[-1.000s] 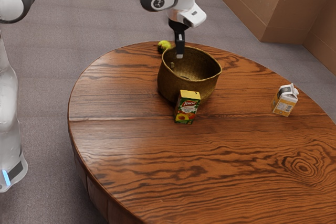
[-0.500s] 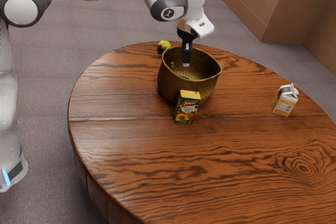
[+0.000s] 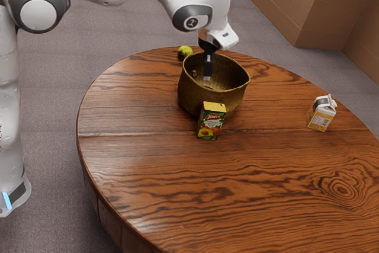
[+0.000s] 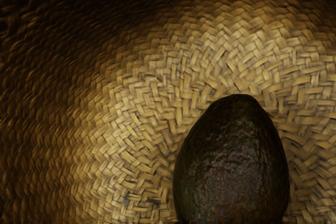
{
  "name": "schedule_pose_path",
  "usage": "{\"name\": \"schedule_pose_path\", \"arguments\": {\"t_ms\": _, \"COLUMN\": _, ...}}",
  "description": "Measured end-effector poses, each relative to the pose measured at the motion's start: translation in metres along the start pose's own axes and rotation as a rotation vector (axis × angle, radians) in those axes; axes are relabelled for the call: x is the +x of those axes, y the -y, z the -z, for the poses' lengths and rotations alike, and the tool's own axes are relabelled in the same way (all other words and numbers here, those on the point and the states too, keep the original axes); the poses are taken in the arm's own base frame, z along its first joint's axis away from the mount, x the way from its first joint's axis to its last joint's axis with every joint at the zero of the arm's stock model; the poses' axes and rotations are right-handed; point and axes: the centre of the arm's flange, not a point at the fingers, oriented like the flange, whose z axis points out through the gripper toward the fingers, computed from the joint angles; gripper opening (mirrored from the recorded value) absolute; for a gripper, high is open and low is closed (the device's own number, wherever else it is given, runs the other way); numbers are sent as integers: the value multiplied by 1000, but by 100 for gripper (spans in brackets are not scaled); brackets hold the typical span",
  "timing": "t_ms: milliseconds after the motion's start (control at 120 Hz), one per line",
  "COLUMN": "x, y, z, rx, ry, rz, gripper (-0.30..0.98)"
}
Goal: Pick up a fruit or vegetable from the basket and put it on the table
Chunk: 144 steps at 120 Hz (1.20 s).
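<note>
Claw (image 3: 207,80): mine, reaching down inside the basket's mouth; whether it is wide or narrow, I cannot tell.
Avocado (image 4: 231,166): dark and rough-skinned, lying at the basket's bottom, under my hand.
Basket (image 3: 190,95): woven, upright on the table (image 3: 249,176); a tilted approach could catch my hand on its rim and drag it along.
Avocado's skin: curved, so a grip too high or off-centre could let the fruit squirt free against the basket's wall.
Small box (image 3: 211,124): upright at the basket's near side, likely to topple if I shove the basket.
Milk carton (image 3: 321,114): well apart from the basket, toward the exterior view's right, at little risk.
</note>
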Motion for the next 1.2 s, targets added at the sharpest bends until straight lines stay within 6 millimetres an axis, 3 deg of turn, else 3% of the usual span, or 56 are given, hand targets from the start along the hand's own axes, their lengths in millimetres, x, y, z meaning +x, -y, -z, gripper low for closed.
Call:
{"name": "schedule_pose_path", "arguments": {"t_ms": 175, "x": -6, "y": 12, "z": -7, "rx": 2, "ry": 10, "rz": 4, "gripper": 69}}
{"name": "schedule_pose_path", "arguments": {"t_ms": 475, "x": 1, "y": 2, "z": -8, "rx": 0, "ry": 4, "rz": -37, "gripper": 69}}
{"name": "schedule_pose_path", "arguments": {"t_ms": 792, "x": 7, "y": -2, "z": -38, "rx": -32, "ry": 13, "rz": -41, "gripper": 69}}
{"name": "schedule_pose_path", "arguments": {"t_ms": 1200, "x": 9, "y": -3, "z": -51, "rx": -47, "ry": 10, "rz": -40, "gripper": 69}}
